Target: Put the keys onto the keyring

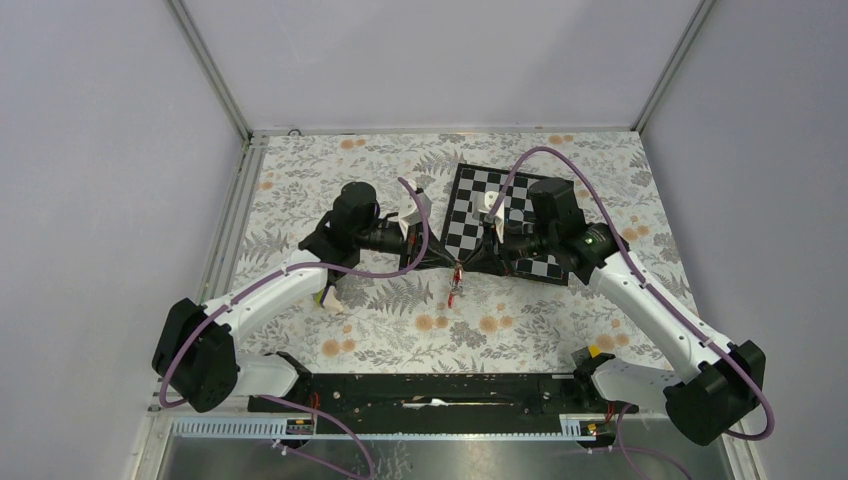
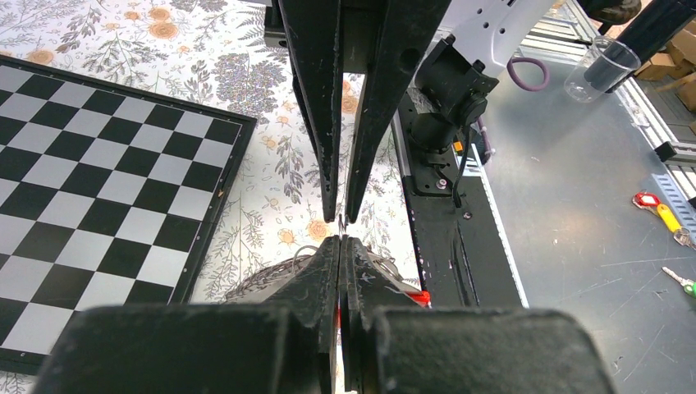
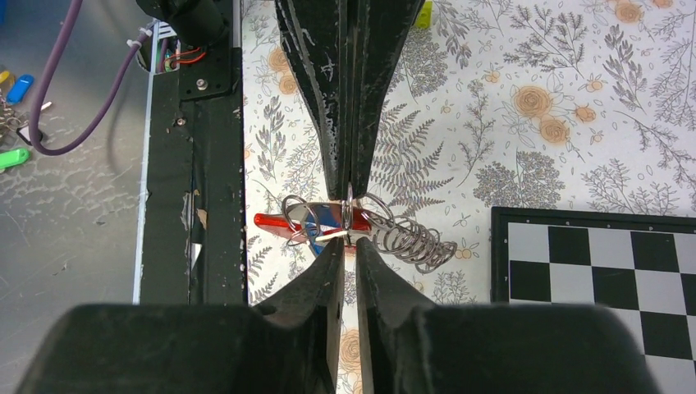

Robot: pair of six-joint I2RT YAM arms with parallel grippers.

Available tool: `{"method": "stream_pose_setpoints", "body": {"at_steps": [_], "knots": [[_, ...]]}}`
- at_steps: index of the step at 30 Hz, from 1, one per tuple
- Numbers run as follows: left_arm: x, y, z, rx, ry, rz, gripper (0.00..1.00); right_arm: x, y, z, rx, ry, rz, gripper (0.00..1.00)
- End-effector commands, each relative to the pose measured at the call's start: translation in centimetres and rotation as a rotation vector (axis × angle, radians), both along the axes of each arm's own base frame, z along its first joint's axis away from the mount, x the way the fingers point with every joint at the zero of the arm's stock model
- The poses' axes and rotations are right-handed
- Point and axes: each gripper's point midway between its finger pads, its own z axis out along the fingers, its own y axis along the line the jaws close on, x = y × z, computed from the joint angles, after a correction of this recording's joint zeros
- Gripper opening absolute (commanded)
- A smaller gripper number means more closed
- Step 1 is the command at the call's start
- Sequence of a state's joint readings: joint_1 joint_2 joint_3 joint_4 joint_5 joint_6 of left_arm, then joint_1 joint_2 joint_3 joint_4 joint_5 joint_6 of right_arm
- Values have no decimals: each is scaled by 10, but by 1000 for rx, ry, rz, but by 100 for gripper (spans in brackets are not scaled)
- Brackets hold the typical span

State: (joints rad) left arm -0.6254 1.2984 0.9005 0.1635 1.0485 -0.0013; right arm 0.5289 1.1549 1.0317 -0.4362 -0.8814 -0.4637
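My two grippers meet tip to tip above the flowered cloth, near the chessboard's front corner. The left gripper point(image 1: 449, 262) point(image 2: 341, 240) is shut on the keyring point(image 3: 349, 201), a thin metal ring standing upright between its fingertips. From the ring hang a grey wire coil point(image 3: 414, 244), a red tag point(image 3: 275, 220) and a blue tag point(image 3: 324, 223) of the keys. The right gripper point(image 1: 466, 264) point(image 3: 345, 240) faces it, jaws a sliver apart. Its tips pinch a silver key blade point(image 3: 332, 236) right at the ring. From above, only a red bit point(image 1: 456, 287) dangles under the tips.
The chessboard point(image 1: 500, 215) point(image 3: 607, 271) lies behind the grippers. A yellow-green and white block point(image 1: 328, 297) sits beside the left arm. The black base rail point(image 1: 430, 390) runs along the near edge. On the metal shelf beyond it lie spare tagged keys point(image 2: 648, 201) and a clear cup point(image 2: 607, 70).
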Motion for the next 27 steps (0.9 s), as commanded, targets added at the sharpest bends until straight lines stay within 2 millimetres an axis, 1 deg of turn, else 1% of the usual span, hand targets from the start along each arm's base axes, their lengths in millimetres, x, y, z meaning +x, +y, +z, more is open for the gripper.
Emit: {"method": "stream_pose_setpoints", "body": {"at_steps": [1,3,8,12,18,27], "knots": [[-5,1,25,-68,-60,-34,0,2,2,5,17,-6,10,13],[-5,1,25,-69,-58,-35,0,1,4,3,22,8,14,10],[-6,1,24,-73,-57,-37,0,1,5,2,28,20,19,6],[-6,1,23,-74,-55,-39,0,-1,6,0,34,29,26,0],[-6,0,24,-79,-51,-42,0,-2,6,-7,30,42,27,0],[-7,-1,25,-91,-50,-52,0,-2,6,-12,30,57,26,0]]}}
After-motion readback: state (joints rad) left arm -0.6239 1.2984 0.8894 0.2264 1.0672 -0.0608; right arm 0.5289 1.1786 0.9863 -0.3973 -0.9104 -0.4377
